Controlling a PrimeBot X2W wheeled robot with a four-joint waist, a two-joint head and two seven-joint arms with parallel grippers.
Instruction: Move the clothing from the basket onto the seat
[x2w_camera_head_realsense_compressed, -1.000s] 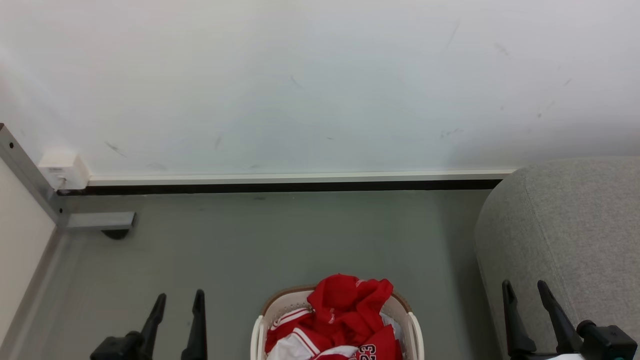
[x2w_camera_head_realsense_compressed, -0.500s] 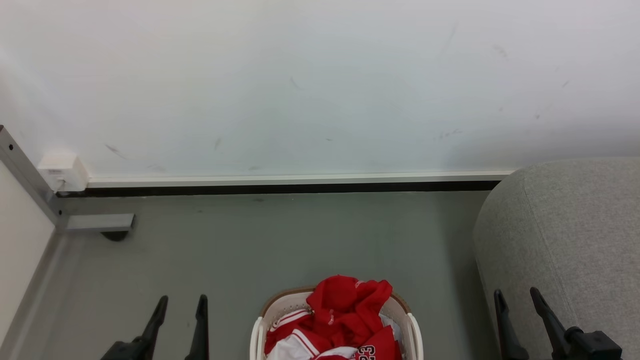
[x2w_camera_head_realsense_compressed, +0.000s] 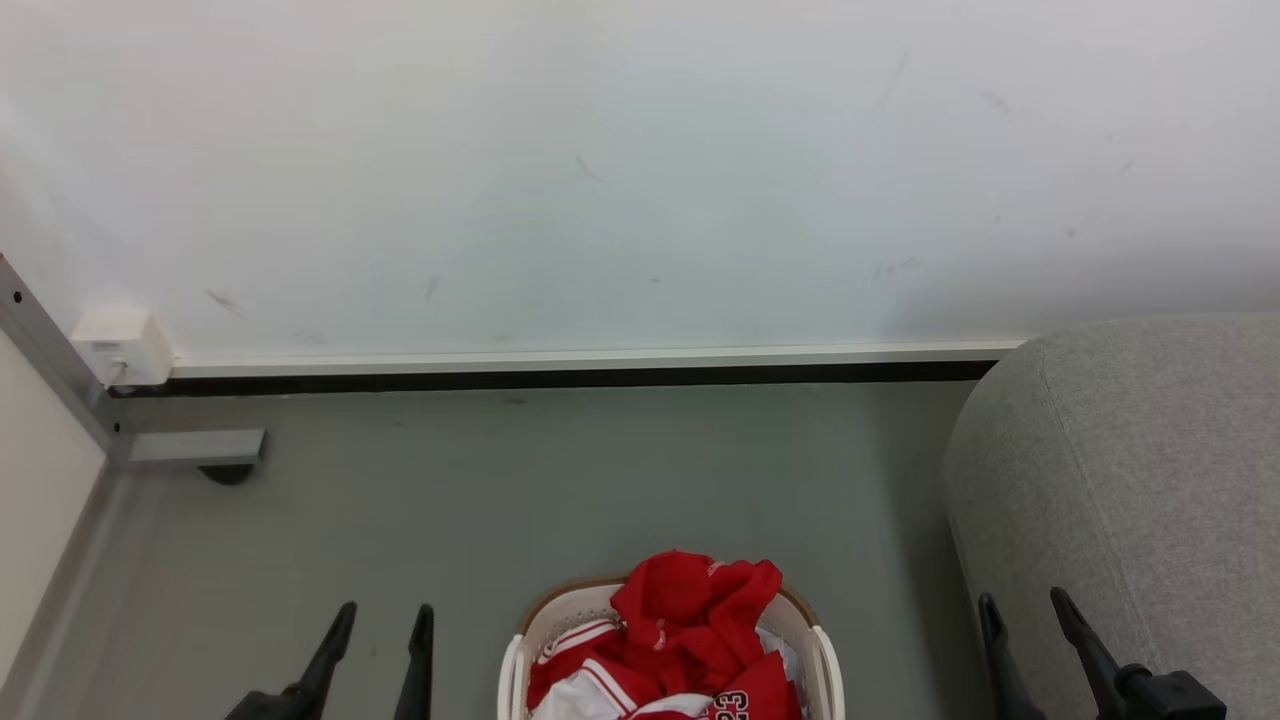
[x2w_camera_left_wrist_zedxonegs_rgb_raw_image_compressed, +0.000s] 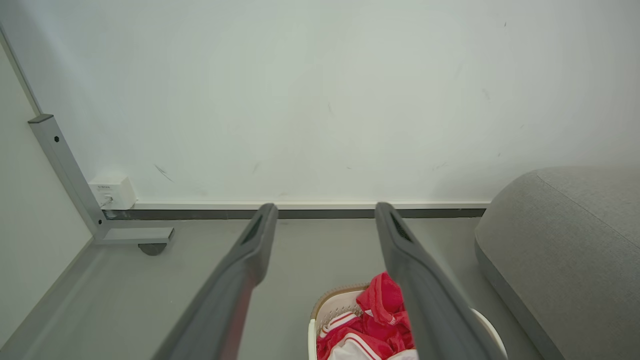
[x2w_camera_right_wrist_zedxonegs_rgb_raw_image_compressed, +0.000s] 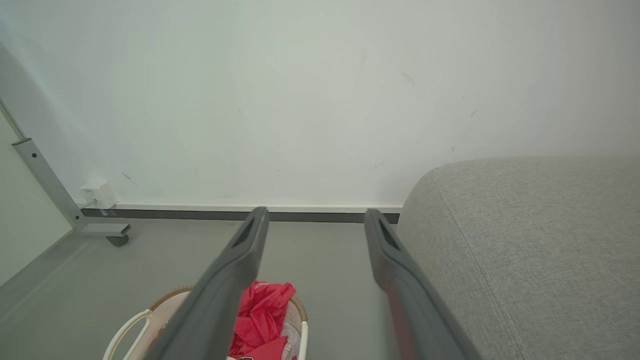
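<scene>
Pale scuffed wall (x2w_camera_head_realsense_compressed: 640, 180) is filling the top half of the head view, with a white skirting strip (x2w_camera_head_realsense_compressed: 600, 357) meeting grey floor (x2w_camera_head_realsense_compressed: 560, 470). Grey metal frame leg (x2w_camera_head_realsense_compressed: 195, 446) is sitting at the left on a dark caster (x2w_camera_head_realsense_compressed: 225, 473), small white box (x2w_camera_head_realsense_compressed: 112, 345) on the wall just above it.

White basket (x2w_camera_head_realsense_compressed: 523, 650) is standing on the floor at bottom centre, cut by the lower frame edge: plastic, round holes, brown rim showing along the far side. Red jersey (x2w_camera_head_realsense_compressed: 690, 620) is lying inside it, crumpled and heaping above the rim. Fabric is reading bright red, folding over itself at the top. Broad white stripes are showing at the lower left of the pile, dark digits edged in white at the lower right, partly cut off by the frame. Bit of pale cloth (x2w_camera_head_realsense_compressed: 790, 650) is peeking out under the red at the basket's right side.

Grey sofa (x2w_camera_head_realsense_compressed: 1130, 470) is taking up the right side: light weave, rounded corner, near the basket with a strip of floor between them.

Arms: left gripper (x2w_camera_head_realsense_compressed: 386, 612) is hovering over bare floor left of the basket, fingers spread apart, gripping nothing. Meanwhile right gripper (x2w_camera_head_realsense_compressed: 1023, 600) is sitting right of the basket, overlapping the sofa's front edge in the head view, fingers likewise spread, gripping nothing. Both wrist views are looking between the parted fingers toward the wall, basket low in frame.
</scene>
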